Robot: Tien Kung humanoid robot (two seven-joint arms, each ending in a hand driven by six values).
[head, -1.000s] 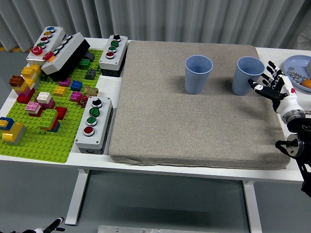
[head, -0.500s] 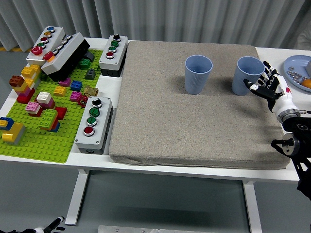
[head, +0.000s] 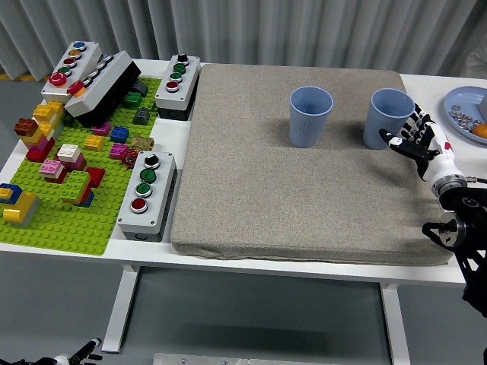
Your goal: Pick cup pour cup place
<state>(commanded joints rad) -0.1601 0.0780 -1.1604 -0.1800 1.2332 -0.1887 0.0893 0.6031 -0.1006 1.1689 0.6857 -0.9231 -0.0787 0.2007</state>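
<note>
Two light blue cups stand upright on the grey mat (head: 304, 190). The left cup (head: 310, 115) is at the mat's back middle. The right cup (head: 387, 119) is near the mat's back right corner. My right hand (head: 415, 140) comes in from the right edge, fingers spread and open, right beside the right cup's lower right side and holding nothing. I cannot tell whether the fingertips touch the cup. The left hand is just visible at the bottom left edge.
A blue plate (head: 468, 106) with small items sits at the far right. Grey button boxes (head: 147, 194) (head: 177, 87) line the mat's left edge. A green baseplate (head: 68, 198) with several bricks and another button box (head: 71, 70) lie at the left.
My right hand has slid a little down and left, closing in on the right cup's side. The cups have not moved.
</note>
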